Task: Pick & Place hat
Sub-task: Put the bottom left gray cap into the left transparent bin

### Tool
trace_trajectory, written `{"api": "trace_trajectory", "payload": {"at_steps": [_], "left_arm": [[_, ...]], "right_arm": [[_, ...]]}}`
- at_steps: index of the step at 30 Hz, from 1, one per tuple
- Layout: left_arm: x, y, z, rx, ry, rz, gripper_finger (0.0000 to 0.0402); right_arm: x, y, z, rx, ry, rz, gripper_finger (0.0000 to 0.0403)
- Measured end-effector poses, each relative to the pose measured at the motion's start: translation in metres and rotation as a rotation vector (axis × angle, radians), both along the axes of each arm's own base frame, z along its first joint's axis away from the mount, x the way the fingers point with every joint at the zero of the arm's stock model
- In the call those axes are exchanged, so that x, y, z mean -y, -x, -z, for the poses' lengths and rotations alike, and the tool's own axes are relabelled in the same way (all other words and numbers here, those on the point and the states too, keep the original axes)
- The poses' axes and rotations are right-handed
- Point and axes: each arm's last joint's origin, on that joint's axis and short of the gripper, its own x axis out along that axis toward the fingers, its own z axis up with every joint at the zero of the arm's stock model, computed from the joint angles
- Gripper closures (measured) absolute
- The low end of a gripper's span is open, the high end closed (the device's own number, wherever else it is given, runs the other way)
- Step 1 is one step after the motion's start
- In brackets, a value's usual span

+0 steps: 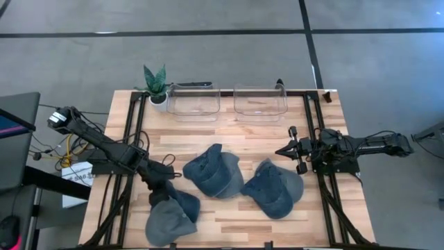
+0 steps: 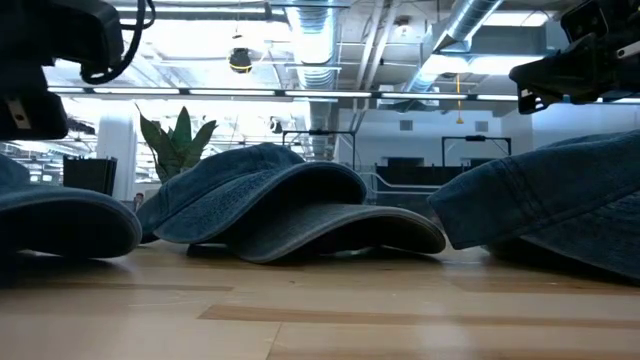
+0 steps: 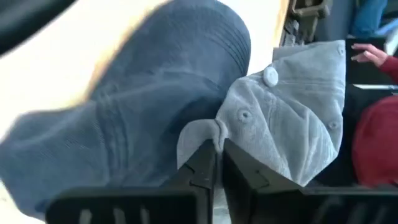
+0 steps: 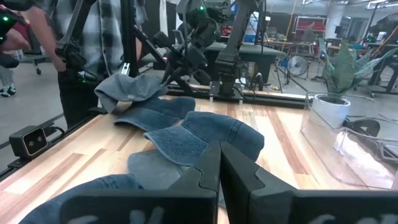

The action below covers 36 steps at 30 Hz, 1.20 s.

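Note:
A grey cap [image 1: 165, 222] [image 3: 292, 118] lies near the table's near left corner, and my left gripper [image 1: 158, 191] [image 3: 217, 152] is shut on it. Beside it lies a darker blue cap [image 1: 186, 203] [image 3: 124, 106]. Two more blue denim caps rest brim-down on the table, one in the middle [image 1: 214, 173] [image 2: 270, 195] and one to the right [image 1: 276, 187] [image 2: 550, 200]. My right gripper [image 1: 286, 148] [image 4: 219, 155] is shut and hovers above the table's right side, touching nothing. My left gripper pinches a small fold of the grey cap's crown [image 3: 208, 130] between its two fingers, some way from the top button [image 3: 270, 76]. The fingers slant down from the table's left side. In the right wrist view the crown [image 4: 124, 87] is pulled up at the fingers.
Two clear plastic bins [image 1: 194, 101] [image 1: 260, 101] and a potted plant [image 1: 157, 87] stand along the far edge. Black frame rails run down both sides of the table. People stand beyond the table's near left side [image 4: 93, 37], and a hand [image 3: 367, 53] shows there.

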Motion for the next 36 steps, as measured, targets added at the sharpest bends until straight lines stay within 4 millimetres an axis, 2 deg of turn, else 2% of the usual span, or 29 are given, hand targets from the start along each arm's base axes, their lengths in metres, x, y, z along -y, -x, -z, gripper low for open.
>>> {"api": "trace_trajectory", "payload": {"at_steps": [3,6,11,16,20,27,31,36], "left_arm": [[0.001,-0.004,-0.009,0.036,-0.015,-0.019,0.0398],[0.005,-0.01,-0.032,0.12,-0.032,-0.024,0.0399],[0.011,-0.019,-0.09,0.294,-0.043,-0.043,0.04],[0.012,-0.019,-0.141,0.418,-0.081,-0.111,0.0401],[0.003,-0.021,-0.173,0.522,-0.224,-0.189,0.0401],[-0.038,-0.042,-0.208,0.629,-0.615,-0.425,0.0401],[-0.076,-0.062,-0.213,0.586,-0.753,-0.532,0.0401],[-0.127,-0.07,-0.217,0.545,-0.877,-0.627,0.0401]], "right_arm": [[0.0,0.0,0.0,0.0,0.0,0.0,0.0403],[0.0,0.0,0.0,0.0,0.0,0.0,0.0403],[0.0,0.0,0.0,0.0,0.0,0.001,0.0403],[0.0,0.0,0.0,0.0,0.0,0.0,0.0403],[0.0,0.0,0.0,0.0,0.0,0.0,0.0403],[0.0,0.0,0.0,0.0,0.0,0.0,0.0403],[0.0,0.0,0.0,0.0,0.0,0.001,0.0403],[0.0,0.0,0.0,0.0,0.0,0.0,0.0403]]}}
